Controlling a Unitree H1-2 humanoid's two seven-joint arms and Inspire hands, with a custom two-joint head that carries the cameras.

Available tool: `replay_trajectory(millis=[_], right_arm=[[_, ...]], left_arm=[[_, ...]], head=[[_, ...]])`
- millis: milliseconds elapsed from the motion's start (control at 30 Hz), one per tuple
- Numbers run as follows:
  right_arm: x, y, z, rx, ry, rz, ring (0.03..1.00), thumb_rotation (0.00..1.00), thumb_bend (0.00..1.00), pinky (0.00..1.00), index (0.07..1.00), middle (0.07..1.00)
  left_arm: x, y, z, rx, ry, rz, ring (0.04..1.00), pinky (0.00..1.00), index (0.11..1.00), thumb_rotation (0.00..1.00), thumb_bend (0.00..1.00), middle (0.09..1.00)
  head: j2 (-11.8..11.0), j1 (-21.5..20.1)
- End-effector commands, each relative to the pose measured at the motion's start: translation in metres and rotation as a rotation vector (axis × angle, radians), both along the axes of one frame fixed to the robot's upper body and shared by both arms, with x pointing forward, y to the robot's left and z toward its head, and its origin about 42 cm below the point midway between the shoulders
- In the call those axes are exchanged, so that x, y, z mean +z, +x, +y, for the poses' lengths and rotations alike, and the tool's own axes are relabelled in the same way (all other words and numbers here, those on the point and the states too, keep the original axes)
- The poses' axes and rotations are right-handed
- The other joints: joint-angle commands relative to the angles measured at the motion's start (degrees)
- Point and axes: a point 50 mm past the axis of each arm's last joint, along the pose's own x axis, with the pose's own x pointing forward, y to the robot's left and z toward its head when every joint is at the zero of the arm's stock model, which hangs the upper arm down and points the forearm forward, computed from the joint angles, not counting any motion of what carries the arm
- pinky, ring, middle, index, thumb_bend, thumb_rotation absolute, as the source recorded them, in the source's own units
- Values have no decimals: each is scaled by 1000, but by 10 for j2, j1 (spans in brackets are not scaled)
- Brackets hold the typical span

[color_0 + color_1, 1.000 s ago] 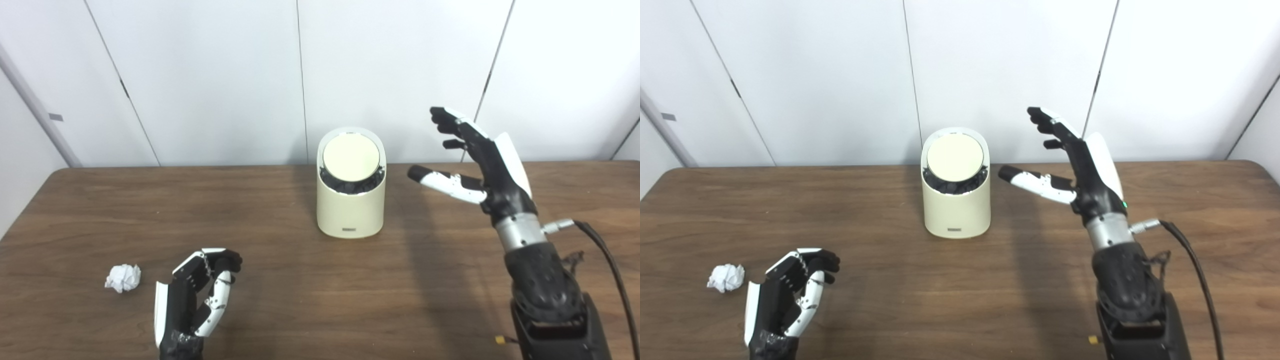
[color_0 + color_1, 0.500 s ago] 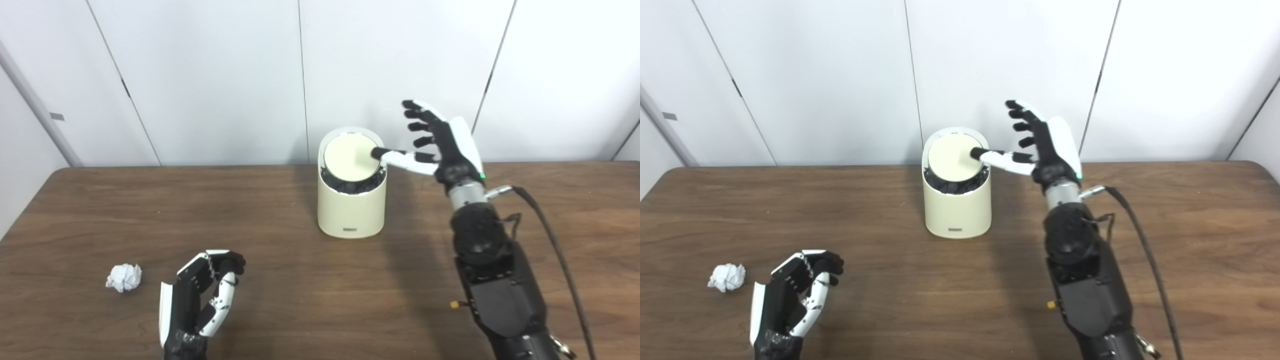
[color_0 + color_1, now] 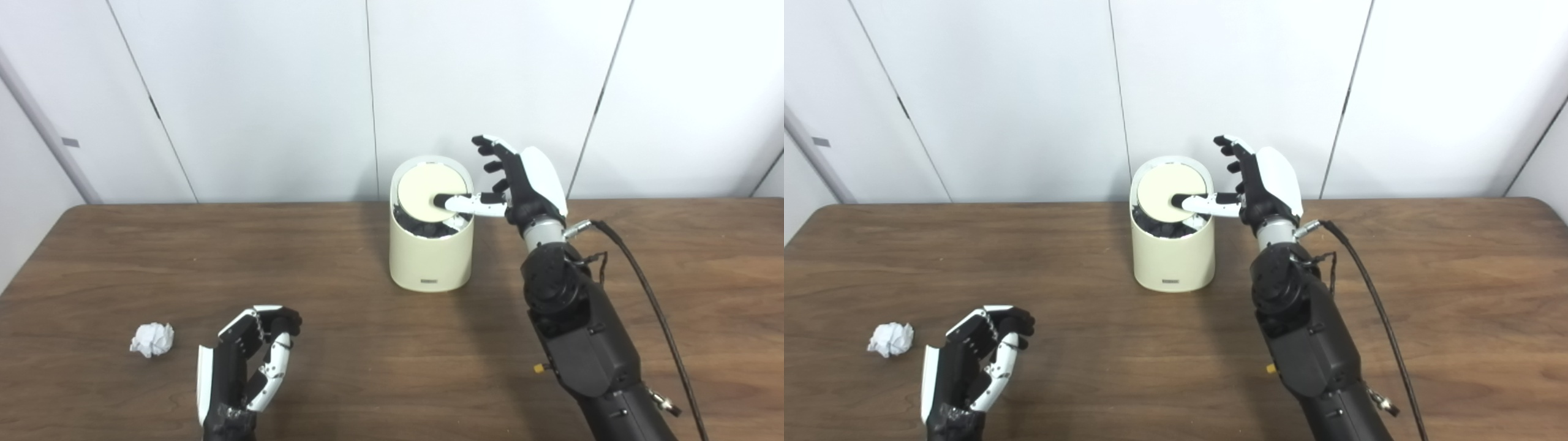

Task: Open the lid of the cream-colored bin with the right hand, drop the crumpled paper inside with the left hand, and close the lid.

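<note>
Two robot arms are seen entering from the bottom edge over a brown wooden table (image 3: 367, 367). Nearest the camera, the left hand (image 3: 245, 361) is held upright just above the tabletop at the lower left, its fingers (image 3: 269, 318) curled over toward the thumb but with a gap kept between them, and nothing is held in it. Just to its left, apart from it, the crumpled paper (image 3: 152, 339) is lying on the wood as a small white ball. Along the right side, the black forearm of the right arm (image 3: 579, 343) is stretched away from the camera, with a dark cable (image 3: 655, 306) trailing beside it. Farther back, near the middle of the table, the cream-colored bin (image 3: 431, 257) is standing upright, with a small dark label at the foot of its front wall. Its round lid (image 3: 422, 190) is set tilted toward the camera inside the rim, and a dark gap with some dark and white material is visible beneath its lower edge. The right hand (image 3: 520, 184) is placed just beside the bin's right side, with its fingers (image 3: 490, 150) spread apart and raised, while the thumb (image 3: 465, 202) is extended sideways so that its dark tip is laid on the lid's lower right part. Behind the table, white wall panels (image 3: 245, 92) are seen
</note>
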Motion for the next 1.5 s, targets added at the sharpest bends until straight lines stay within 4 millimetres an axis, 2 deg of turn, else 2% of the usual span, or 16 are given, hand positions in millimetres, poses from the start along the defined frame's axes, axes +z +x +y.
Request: replay_trajectory(millis=[0, 167, 300, 400, 633, 800, 1000, 1067, 1133, 1167, 1233, 1300, 1400, 1467], right_arm=[[25, 4, 8, 10, -4, -77, 746, 415, 993, 554, 827, 825], [17, 4, 8, -5, -28, -47, 757, 385, 994, 561, 832, 844], [14, 3, 6, -6, -43, -47, 726, 270, 1000, 520, 833, 856], [12, 2, 5, -1, -53, -57, 752, 203, 1000, 551, 829, 860], [8, 0, 2, -3, -56, -62, 753, 166, 1000, 554, 820, 846], [7, 0, 0, -8, -78, -65, 780, 157, 1000, 594, 816, 842], [5, 0, 0, -10, -90, -74, 758, 107, 1000, 576, 805, 822], [4, -1, 0, -13, -78, -68, 761, 137, 985, 582, 806, 821], [4, -2, 0, -13, -64, -59, 774, 207, 965, 602, 814, 826], [4, -3, -1, -12, -59, -56, 784, 313, 936, 622, 821, 831], [4, -5, -2, -10, -44, -54, 791, 419, 908, 638, 826, 833], [4, -7, -3, 0, -26, -60, 787, 642, 863, 643, 833, 830], [5, -10, -5, 9, -18, -64, 768, 818, 840, 623, 835, 820], [4, -12, -7, 18, -6, -61, 759, 881, 836, 615, 836, 823]], left_arm=[[9, 2, -5, 1, 5, -55, 534, 445, 529, 281, 144, 554], [10, 2, -6, 2, 5, -54, 531, 442, 527, 274, 149, 552], [12, 3, -7, 3, 2, -52, 531, 440, 525, 284, 152, 552], [12, 4, -6, 4, 0, -54, 527, 436, 524, 289, 150, 550], [12, 3, -5, 1, 11, -57, 528, 436, 526, 291, 147, 553], [12, 3, -5, 1, 10, -57, 529, 437, 526, 293, 145, 553], [12, 3, -6, 5, 11, -54, 528, 436, 525, 315, 151, 553], [11, 3, -5, 4, 16, -55, 527, 435, 526, 310, 148, 554], [11, 3, -4, 2, 12, -54, 527, 436, 528, 305, 147, 554], [11, 4, -4, 1, 9, -53, 529, 438, 528, 303, 151, 555], [10, 4, -4, 1, 7, -52, 529, 438, 529, 301, 153, 555], [10, 4, -3, 1, 6, -51, 530, 440, 529, 302, 156, 554], [10, 4, -2, 0, 7, -53, 529, 441, 528, 300, 152, 554], [9, 4, -1, -2, 18, -57, 529, 440, 528, 294, 146, 554]], head=[[0, 1], [3, 0], [2, 0], [3, -1], [4, -2], [7, -2], [5, -4], [4, -5], [4, -5], [3, -5], [2, -6], [1, -7], [0, -8], [-1, -10]])
